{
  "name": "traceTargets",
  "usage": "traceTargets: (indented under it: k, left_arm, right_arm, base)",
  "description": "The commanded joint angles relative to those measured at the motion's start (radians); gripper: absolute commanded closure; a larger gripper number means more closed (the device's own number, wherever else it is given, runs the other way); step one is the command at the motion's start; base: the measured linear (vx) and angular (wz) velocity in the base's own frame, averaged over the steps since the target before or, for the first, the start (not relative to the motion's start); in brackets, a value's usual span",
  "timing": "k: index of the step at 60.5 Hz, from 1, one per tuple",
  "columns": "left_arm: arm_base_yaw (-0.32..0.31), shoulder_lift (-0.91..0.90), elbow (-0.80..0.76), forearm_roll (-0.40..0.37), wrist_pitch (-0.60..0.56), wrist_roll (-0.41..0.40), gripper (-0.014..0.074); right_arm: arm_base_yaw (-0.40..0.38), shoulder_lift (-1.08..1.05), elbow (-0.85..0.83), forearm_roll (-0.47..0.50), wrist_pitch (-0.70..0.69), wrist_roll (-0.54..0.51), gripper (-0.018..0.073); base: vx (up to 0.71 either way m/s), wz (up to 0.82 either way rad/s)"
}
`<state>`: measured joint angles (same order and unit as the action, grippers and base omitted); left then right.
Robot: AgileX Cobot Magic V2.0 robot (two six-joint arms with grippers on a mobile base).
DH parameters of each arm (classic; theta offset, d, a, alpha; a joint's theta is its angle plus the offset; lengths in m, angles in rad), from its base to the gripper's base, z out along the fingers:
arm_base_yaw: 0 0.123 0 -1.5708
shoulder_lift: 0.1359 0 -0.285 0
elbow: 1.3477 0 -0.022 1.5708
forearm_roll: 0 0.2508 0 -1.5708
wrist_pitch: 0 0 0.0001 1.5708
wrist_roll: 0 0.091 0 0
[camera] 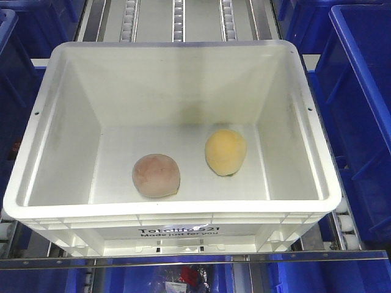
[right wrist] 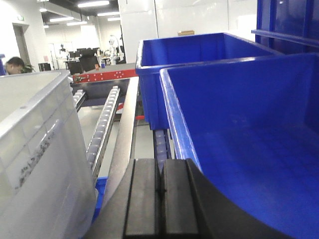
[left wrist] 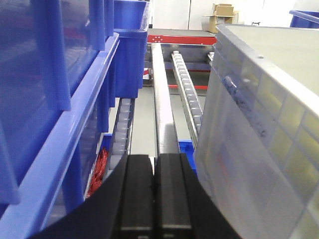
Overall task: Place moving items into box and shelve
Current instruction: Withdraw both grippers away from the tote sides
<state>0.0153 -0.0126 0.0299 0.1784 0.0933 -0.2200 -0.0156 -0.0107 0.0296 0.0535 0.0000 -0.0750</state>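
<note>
Inside white box (camera: 183,58) two fruits, left pincer (left wrist: 155,172) and right pincer (right wrist: 162,174) pressed together

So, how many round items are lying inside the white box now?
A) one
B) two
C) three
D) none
B: the front view shows a pinkish-brown ball and a yellow-orange ball lying apart on the floor of the white box, and nothing else inside.

Blue bins (right wrist: 239,129) flank roller rails (camera: 177,21) under ceiling striplights (right wrist: 94,4)
</note>
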Motion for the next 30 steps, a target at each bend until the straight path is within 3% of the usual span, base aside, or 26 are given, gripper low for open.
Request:
traceTargets:
  k: [1, 11, 22, 30]
  left_arm:
    - [-0.001, -0.014, 0.021, 0.001, -0.08, -0.003, 0.061]
    - [-0.001, -0.014, 0.021, 0.001, -0.08, -0.003, 0.061]
    - [-0.001, -0.014, 0.021, 0.001, -0.08, -0.003, 0.061]
    - [-0.001, -0.014, 0.021, 0.001, -0.08, -0.003, 0.061]
  right_arm:
    - [-0.004, -0.014, 0.018, -0.003, -0.092, -0.02, 0.0575]
    - [-0.004, -0.014, 0.021, -0.004, -0.114, -0.011, 0.0575]
    - [0.015, -0.015, 0.021, -0.176, -0.14, 0.118, 0.0575]
    - [0.063, -0.015, 0.021, -0.155, -0.136, 0.099, 0.0575]
  base:
    - [0.0, 0.0]
    - [0.0, 0.0]
    - [0.0, 0.0]
    - [0.0, 0.0]
